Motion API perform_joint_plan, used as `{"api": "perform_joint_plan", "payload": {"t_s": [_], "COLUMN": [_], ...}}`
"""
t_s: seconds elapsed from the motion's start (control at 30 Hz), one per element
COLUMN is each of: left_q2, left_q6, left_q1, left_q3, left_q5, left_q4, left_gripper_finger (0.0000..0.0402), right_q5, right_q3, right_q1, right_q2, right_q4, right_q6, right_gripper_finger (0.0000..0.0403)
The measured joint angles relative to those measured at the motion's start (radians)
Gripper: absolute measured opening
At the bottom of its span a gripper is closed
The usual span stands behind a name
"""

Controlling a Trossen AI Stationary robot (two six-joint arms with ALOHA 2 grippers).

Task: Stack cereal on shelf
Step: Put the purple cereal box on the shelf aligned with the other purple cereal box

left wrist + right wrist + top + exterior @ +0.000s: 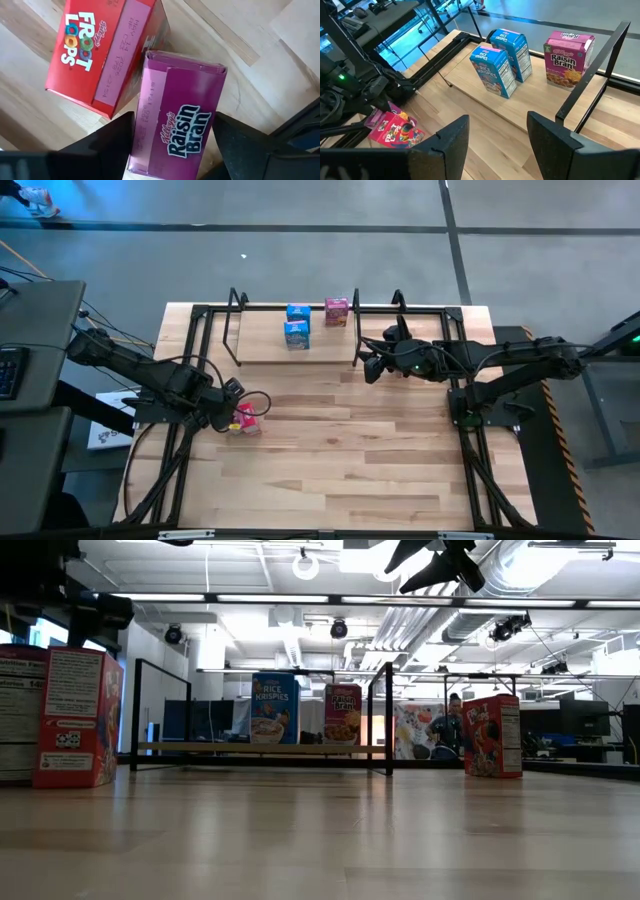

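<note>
Cereal, in small rectangular cardboard boxes, sits in two groups, plus a lone red box to the right of the shelf: on the shelf (270,345), a light wooden board in a thin black metal frame at the far middle of the plank counter (340,460), stand two blue Rice Krispies boxes (297,333) (495,70), one just behind the other, and to their right, a little apart, a magenta Raisin Bran box (337,311) (566,59), all upright. Near the left edge of the counter, well apart from the shelf, are two more boxes side by side: a red Froot Loops box (100,47) and a second magenta Raisin Bran box (177,117) touching it at one corner. The left tool (240,408) hangs right over this pair, its two dark fingers (117,140) spread apart on either side of the second magenta Raisin Bran box, straddling its narrow top face; whether the pads already touch the cardboard I cannot tell. The right tool (372,365) hovers above the counter just beside the shelf's right end rail, holding nothing, its fingers (452,140) standing apart and pointing leftward towards the boxes on the board
</note>
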Motion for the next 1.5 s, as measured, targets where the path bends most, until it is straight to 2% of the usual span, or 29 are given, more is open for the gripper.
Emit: {"api": "perform_joint_plan", "payload": {"t_s": [0.47,0.77,0.93,1.07,1.13,1.2,1.37,1.5], "left_q2": [0.0,0.0,0.0,0.0,0.0,0.001,0.055,0.166], "left_q6": [-0.04,-0.166,-0.211,-0.266,-0.314,-0.362,-0.414,-0.435], "left_q1": [0.0,0.0,0.0,0.0,0.005,0.023,0.094,0.145], "left_q3": [0.005,0.151,0.258,0.341,0.376,0.41,0.473,0.527], "left_q5": [-0.005,-0.024,-0.129,-0.331,-0.417,-0.435,-0.364,-0.302], "left_q4": [-0.019,-0.163,-0.289,-0.335,-0.317,-0.275,-0.053,0.086], "left_gripper_finger": [0.0174,0.0157,0.0156,0.0156,0.0156,0.0156,0.0156,0.0156], "right_q5": [0.0,0.0,0.001,0.004,0.004,0.004,-0.009,-0.058], "right_q3": [0.0,0.0,0.0,0.001,0.001,0.001,0.001,0.002], "right_q1": [0.0,0.0,0.0,0.0,0.0,0.0,0.0,0.0], "right_q2": [0.0,0.0,0.0,0.0,0.0,0.0,0.0,0.0], "right_q4": [0.0,0.0,0.0,0.0,0.0,0.003,0.086,0.2], "right_q6": [0.0,-0.008,-0.019,-0.019,-0.019,-0.019,-0.052,-0.119], "right_gripper_finger": [0.019,0.019,0.019,0.019,0.019,0.019,0.019,0.019]}}
